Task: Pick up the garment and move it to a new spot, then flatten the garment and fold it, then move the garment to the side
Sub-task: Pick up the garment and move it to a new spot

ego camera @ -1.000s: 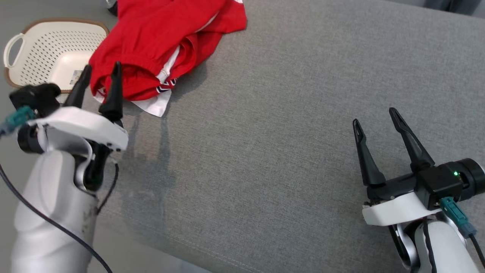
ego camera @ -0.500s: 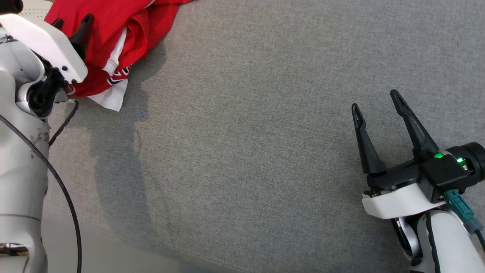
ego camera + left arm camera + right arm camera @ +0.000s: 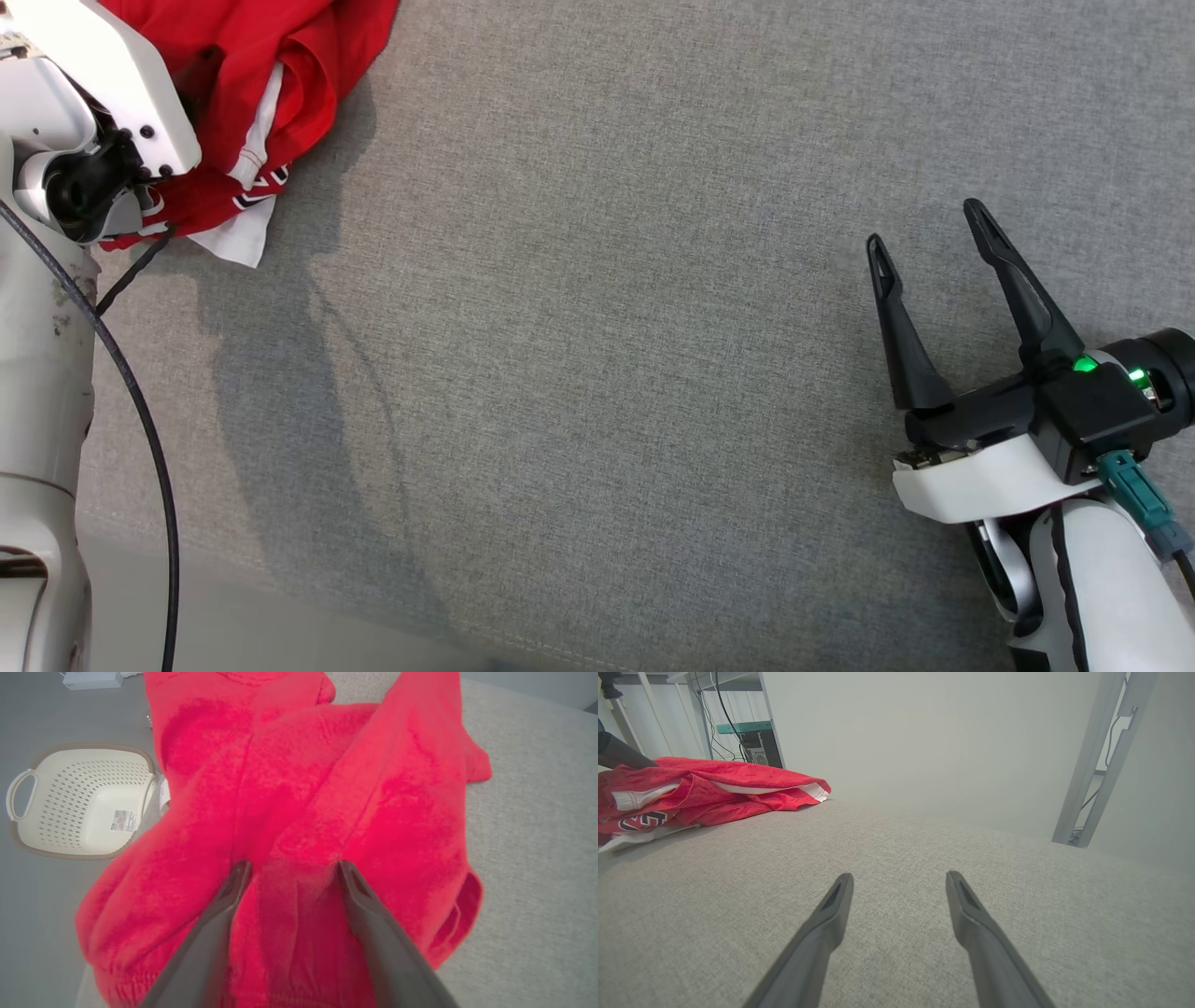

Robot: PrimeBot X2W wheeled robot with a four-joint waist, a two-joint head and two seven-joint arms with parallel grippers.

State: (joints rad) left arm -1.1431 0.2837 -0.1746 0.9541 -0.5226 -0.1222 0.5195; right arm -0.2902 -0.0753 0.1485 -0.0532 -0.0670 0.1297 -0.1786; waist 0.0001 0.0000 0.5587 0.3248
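pickup step for us: garment [image 3: 308,37] sits bunched at the upper left of the head view. our left gripper [image 3: 292,870] is spread wide, tips straddling a red fold, nothing pinched yet. next we need to close on it and lift.

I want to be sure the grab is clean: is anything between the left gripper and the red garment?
Nothing visible. The left gripper has its open fingers down on the garment itself, a ridge of red cloth between them. The basket sits off to one side, out of the way.
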